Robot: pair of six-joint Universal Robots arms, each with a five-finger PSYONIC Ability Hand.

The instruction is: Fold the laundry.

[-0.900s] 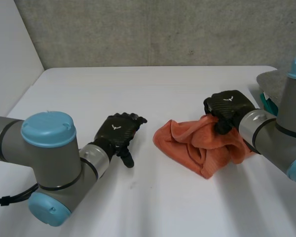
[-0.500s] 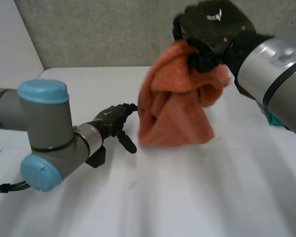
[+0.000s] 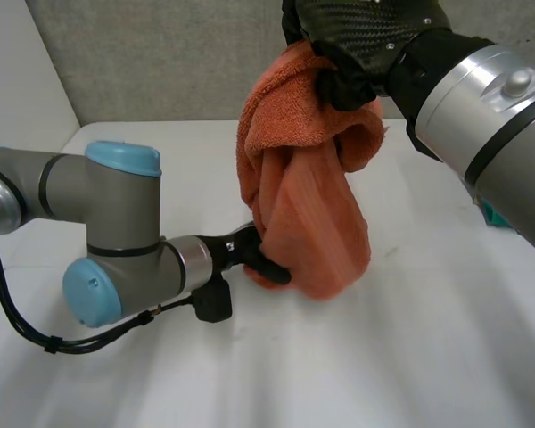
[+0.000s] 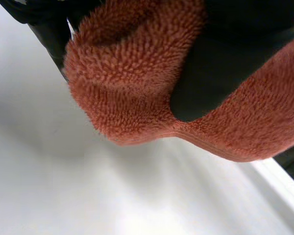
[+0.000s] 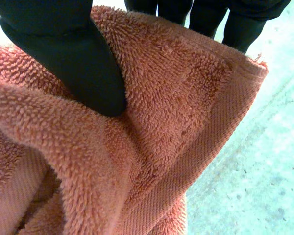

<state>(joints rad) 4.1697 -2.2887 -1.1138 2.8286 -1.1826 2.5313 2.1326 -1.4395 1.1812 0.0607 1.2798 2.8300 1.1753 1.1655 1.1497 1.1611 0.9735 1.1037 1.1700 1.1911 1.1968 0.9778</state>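
An orange terry towel hangs bunched above the white table, its lower end clear of the surface. My right hand is high over the table's middle and shut on the towel's top edge; in the right wrist view its thumb pinches the towel against the fingers. My left hand is low at the towel's bottom left corner, shut on it. In the left wrist view its thumb presses the hemmed towel corner against the fingers.
A teal object lies at the table's right edge behind my right forearm. A grey wall rises behind the table's far edge. My left arm's elbow stands over the table's left front.
My right hand has lifted the towel off the table and carried it up and left. My left hand has moved right and closed on the towel's lower corner.
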